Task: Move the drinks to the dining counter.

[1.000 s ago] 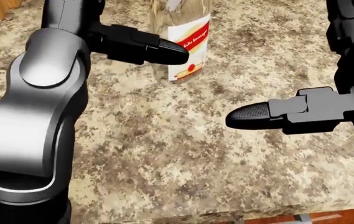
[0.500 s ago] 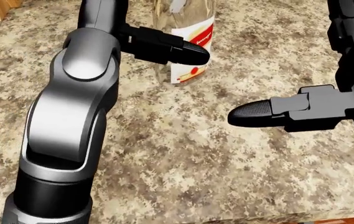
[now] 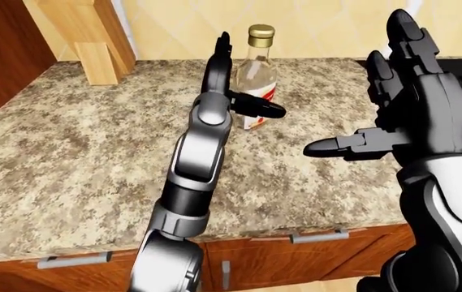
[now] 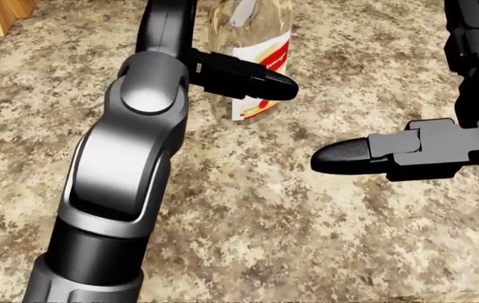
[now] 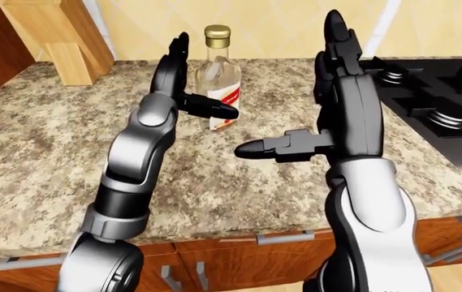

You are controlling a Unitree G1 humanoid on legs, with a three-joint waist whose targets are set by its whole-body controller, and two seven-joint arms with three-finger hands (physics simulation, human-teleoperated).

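Observation:
A clear glass bottle (image 3: 258,67) with a gold cap and a red-and-white label stands upright on the speckled granite counter (image 3: 76,152), near its far edge. My left hand (image 3: 242,82) is open against the bottle's left side. Its fingers (image 3: 219,58) point straight up, and the thumb (image 4: 252,81) crosses in front of the label without closing round it. My right hand (image 3: 359,91) is open too, held right of the bottle and apart from it. Its fingers (image 5: 336,55) point upward and its thumb (image 4: 366,154) points left towards the bottle.
A wooden knife block (image 3: 92,42) stands at the counter's top left. A black stove (image 5: 441,91) lies to the right of the right hand. Below the counter edge are wooden drawers with metal handles (image 3: 318,236).
My left arm has swung right and in towards the bottle, so its thumb now covers more of the label. The right hand has barely moved.

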